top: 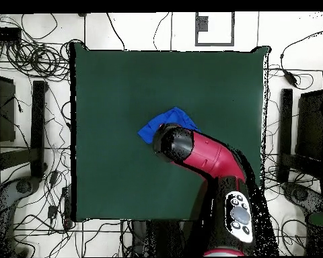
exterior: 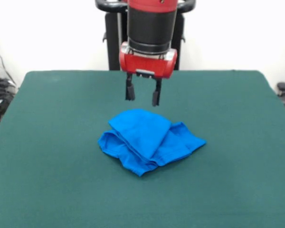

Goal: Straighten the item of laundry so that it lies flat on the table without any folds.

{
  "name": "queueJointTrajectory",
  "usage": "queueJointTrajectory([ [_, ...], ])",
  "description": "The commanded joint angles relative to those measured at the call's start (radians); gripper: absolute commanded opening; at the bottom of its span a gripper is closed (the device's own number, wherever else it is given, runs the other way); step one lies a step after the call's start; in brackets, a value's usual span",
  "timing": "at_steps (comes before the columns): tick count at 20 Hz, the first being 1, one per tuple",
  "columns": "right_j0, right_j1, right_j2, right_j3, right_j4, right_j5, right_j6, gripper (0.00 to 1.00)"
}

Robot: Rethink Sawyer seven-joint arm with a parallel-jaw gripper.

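Where the hand (exterior: 142, 96) hung with its two dark fingers (exterior: 129, 90) parted and nothing between them, the item of laundry (exterior: 149, 140) lay on the bench (exterior: 47, 142) just below and slightly toward the camera in the front view, a crumpled blue heap near the middle of the green top. Its upper fold, a rounded flap, sat almost directly under the fingertips, apart from them; a descent onto that flap was judged the likely next move. The heap's long axis ran across the front view, from a bunched left edge to a pointed corner at the right. From the front, the layered folds and the gap between hand and cloth were plain. From overhead, the arm (top: 204, 156) covered part of the item of laundry (top: 154, 127), leaving a broad blue area visible, and the hand itself was hidden.
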Motion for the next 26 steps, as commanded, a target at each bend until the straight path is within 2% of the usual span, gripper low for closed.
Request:
queueJointTrajectory([
  [1, 0.031, 0.069, 0.037, -0.054, 0.069, -0.065, 0.282, 1.0],
  [26, 0.037, 0.116, 0.045, -0.057, 0.09, -0.142, 0.258, 1.0],
])
